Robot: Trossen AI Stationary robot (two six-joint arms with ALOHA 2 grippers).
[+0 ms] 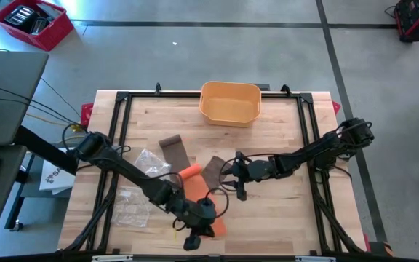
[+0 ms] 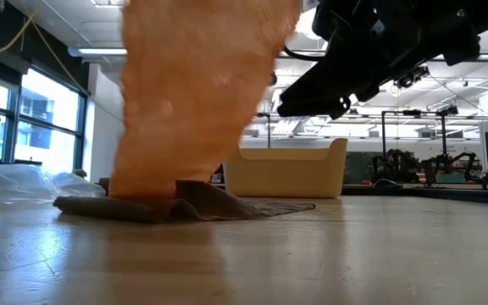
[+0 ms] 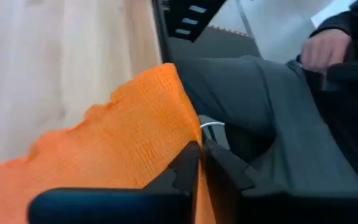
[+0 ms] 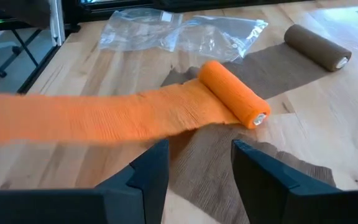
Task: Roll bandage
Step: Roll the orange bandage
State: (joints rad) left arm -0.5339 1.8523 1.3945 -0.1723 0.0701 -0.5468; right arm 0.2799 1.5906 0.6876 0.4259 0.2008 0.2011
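The left claw (image 1: 199,231), near the table's (image 1: 282,218) front edge, pinches the loose end of the orange bandage (image 4: 129,115) between fingers pressed nearly together. From there the strip runs to its roll (image 4: 234,93), lying across an unrolled brown bandage (image 4: 263,65) mid-table. The right claw (image 1: 236,183) hovers just beside the roll, fingers spread, holding nothing. Clear plastic bags (image 4: 179,28) lie beyond.

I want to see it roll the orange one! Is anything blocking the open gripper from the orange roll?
Nothing visible. The right gripper hangs open just short of the orange roll, with only flat brown bandage lying on the table between them.
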